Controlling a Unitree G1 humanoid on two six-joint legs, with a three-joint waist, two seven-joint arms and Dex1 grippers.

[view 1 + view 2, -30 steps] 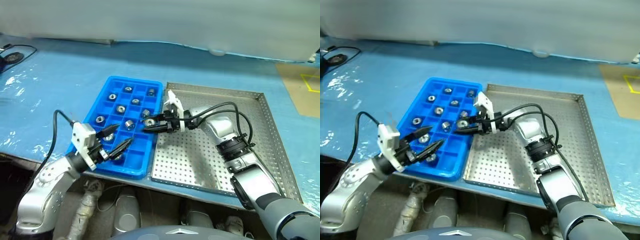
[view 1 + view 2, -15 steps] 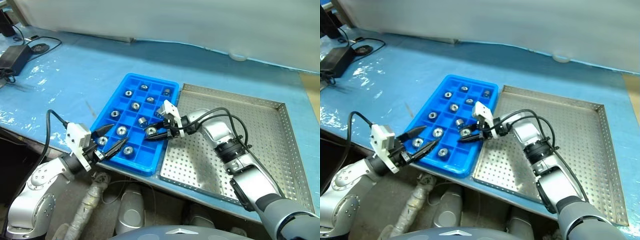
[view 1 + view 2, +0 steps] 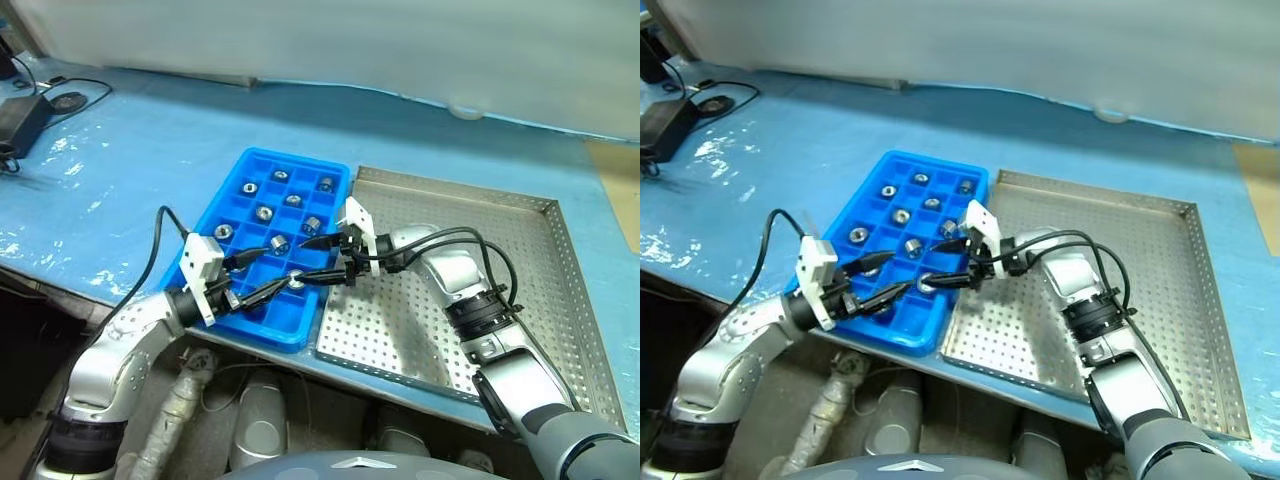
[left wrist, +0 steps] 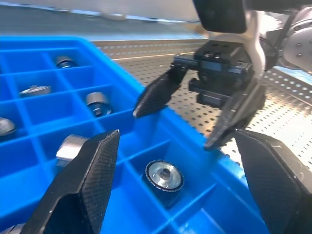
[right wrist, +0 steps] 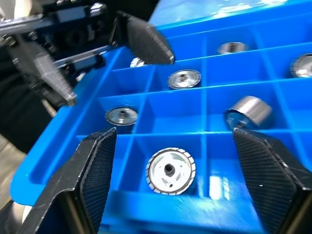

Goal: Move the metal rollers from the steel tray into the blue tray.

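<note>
Rollers (image 3: 264,212) fill blue tray (image 3: 232,185) cells; steel tray (image 3: 520,260) bare; both grippers' jaws gape, holding nothing.

We see shiny ring-like metal rollers (image 3: 297,281) resting in separate compartments of the blue tray (image 3: 235,190); the grey perforated steel tray (image 3: 500,240), at its 3 o'clock and touching it, lies flat

The left gripper (image 3: 262,277) hides part of the blue tray's (image 3: 262,325) near-left compartments; their contents cannot be told.
</note>
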